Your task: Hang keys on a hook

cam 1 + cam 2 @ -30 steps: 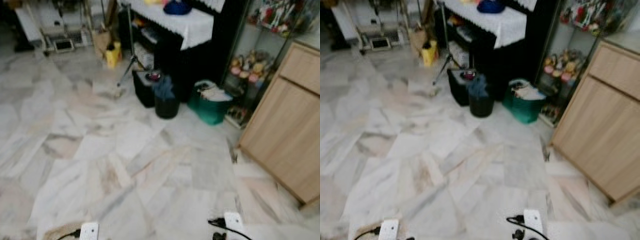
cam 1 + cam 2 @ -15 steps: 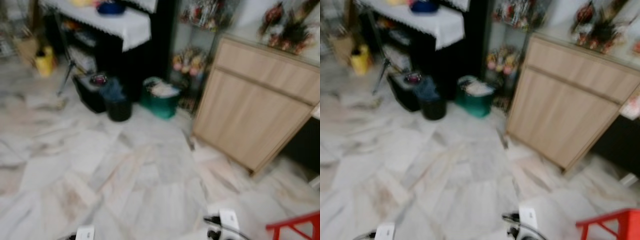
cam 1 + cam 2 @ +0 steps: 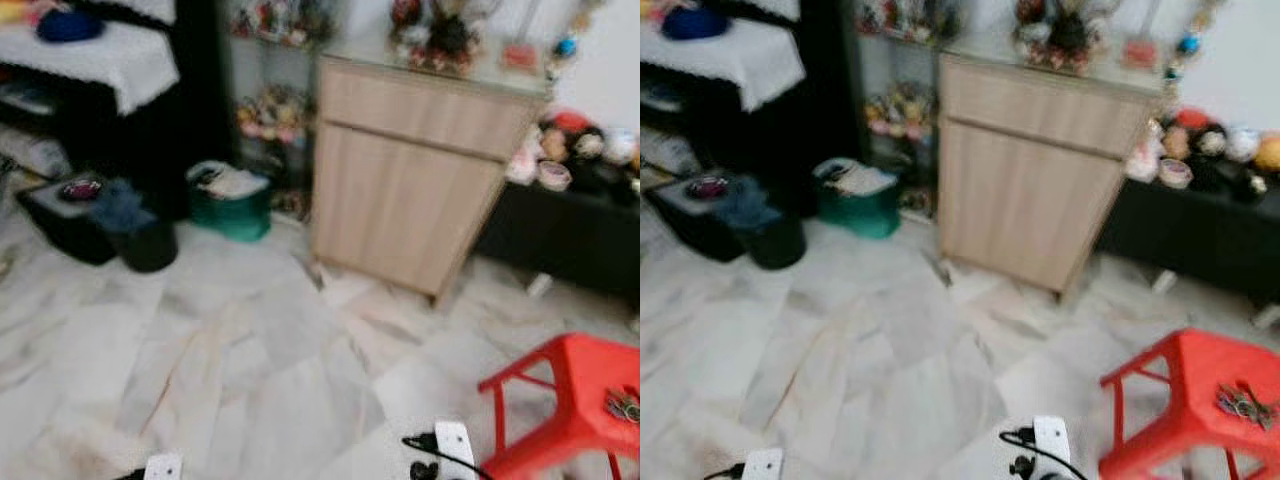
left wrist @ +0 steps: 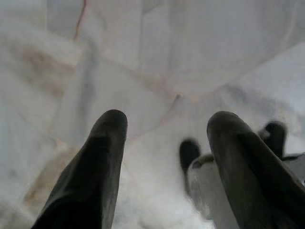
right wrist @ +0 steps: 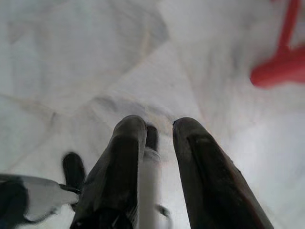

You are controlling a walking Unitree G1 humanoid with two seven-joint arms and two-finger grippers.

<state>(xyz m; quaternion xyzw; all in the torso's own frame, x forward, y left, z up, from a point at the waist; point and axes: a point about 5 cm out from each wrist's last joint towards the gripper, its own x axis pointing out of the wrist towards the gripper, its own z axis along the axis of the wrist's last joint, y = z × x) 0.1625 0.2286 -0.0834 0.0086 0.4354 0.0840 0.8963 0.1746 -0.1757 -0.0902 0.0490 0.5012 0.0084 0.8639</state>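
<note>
— Now swung right: red stool (image 3: 1200, 400) newly in sight at four o'clock, keys (image 3: 1240, 403) lying on its seat.
— And the pincers?
— Left pincer (image 4: 164, 143) spread, right pincer (image 5: 159, 138) narrowly parted, both empty over marble floor (image 3: 250, 360). No hook spotted yet.

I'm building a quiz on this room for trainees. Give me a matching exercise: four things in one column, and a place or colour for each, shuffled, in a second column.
Things:
1. keys
2. wooden cabinet
3. green basket
4. left gripper

Places or states:
A. on the floor, left of the cabinet
B. fingers apart above the marble floor
C. lying on the red stool
D. ornaments on its top

Pairs: 1-C, 2-D, 3-A, 4-B
</note>
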